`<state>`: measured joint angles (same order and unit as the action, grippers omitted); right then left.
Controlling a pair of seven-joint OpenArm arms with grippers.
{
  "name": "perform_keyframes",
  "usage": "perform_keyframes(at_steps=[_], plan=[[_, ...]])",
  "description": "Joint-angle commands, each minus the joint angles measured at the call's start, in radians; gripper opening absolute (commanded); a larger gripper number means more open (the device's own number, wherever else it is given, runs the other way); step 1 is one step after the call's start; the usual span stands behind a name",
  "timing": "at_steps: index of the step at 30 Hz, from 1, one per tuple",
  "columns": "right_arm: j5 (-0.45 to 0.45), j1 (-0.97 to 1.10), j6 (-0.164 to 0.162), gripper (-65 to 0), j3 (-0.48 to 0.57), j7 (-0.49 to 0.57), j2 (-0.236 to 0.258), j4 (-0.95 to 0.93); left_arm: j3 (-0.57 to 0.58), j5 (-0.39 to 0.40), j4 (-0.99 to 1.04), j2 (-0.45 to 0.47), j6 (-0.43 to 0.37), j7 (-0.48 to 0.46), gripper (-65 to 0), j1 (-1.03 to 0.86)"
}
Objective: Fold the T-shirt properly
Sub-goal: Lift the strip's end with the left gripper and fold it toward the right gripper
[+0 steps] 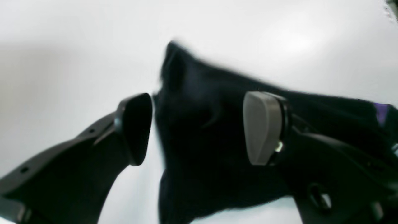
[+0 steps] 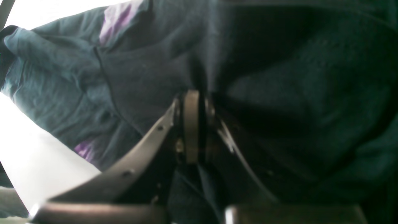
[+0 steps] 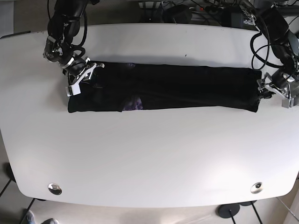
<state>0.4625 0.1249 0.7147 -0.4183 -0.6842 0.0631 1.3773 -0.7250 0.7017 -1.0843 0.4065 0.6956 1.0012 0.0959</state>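
The black T-shirt (image 3: 177, 87) lies folded into a long strip across the white table (image 3: 149, 154), with a purple print (image 3: 135, 103) showing near its left part. My right gripper (image 3: 86, 70) is at the strip's left end by the far edge. In the right wrist view the right gripper (image 2: 196, 124) has its pads pressed together on the shirt's fabric (image 2: 140, 71). My left gripper (image 3: 262, 88) is at the strip's right end. In the left wrist view the left gripper (image 1: 200, 127) is open and straddles the shirt's corner (image 1: 199, 93).
Cables and equipment (image 3: 205, 11) crowd the table's back edge. Two round metal fittings sit near the front corners, one on the left (image 3: 54, 188) and one on the right (image 3: 256, 187). The floor shows beyond the table's front edge.
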Motion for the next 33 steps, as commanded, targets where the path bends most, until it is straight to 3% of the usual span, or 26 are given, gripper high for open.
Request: perform_keyframes(at_steps=[1, 15, 16, 20, 21, 24, 28, 33], plan=[[-0.074, 0.005, -0.017, -62.6, 0.005, -0.071, -0.004, -0.006, 0.0, -0.014, 0.014, 0.022, 0.003, -0.038, -21.4, 0.041], [-0.074, 0.005, -0.017, -62.6, 0.005, -0.071, -0.006, -0.006, 0.009, -0.27, 0.023, -0.082, 0.003, -0.078, -22.5, 0.087], [-0.072, 0.005, -0.017, -62.6, 0.005, -0.071, -0.006, -0.006, 0.02, -0.282, 0.023, -0.083, 0.003, -0.078, -24.6, 0.087], [-0.072, 0.008, -0.017, -62.6, 0.003, -0.071, -0.006, -0.006, 0.083, -0.302, 0.017, -0.085, 0.003, -0.141, -61.5, 0.086], [-0.072, 0.008, -0.017, -62.6, 0.003, -0.071, -0.006, -0.006, 0.098, -0.302, 0.016, -0.085, 0.003, -0.16, -65.0, 0.084], [-0.072, 0.008, -0.017, -62.6, 0.003, -0.071, -0.006, -0.006, 0.114, -0.302, -0.029, -0.083, 0.003, -0.18, -65.0, 0.078], [-0.074, 0.009, -0.017, -62.6, 0.003, -0.071, -0.006, -0.006, 0.126, -0.302, -0.334, -0.117, 0.003, -0.178, -65.0, -0.02], [-0.074, 0.009, -0.017, -62.6, 0.003, -0.071, -0.006, -0.006, 0.273, -0.302, -0.627, -0.139, 0.003, -0.178, -65.0, -0.135]])
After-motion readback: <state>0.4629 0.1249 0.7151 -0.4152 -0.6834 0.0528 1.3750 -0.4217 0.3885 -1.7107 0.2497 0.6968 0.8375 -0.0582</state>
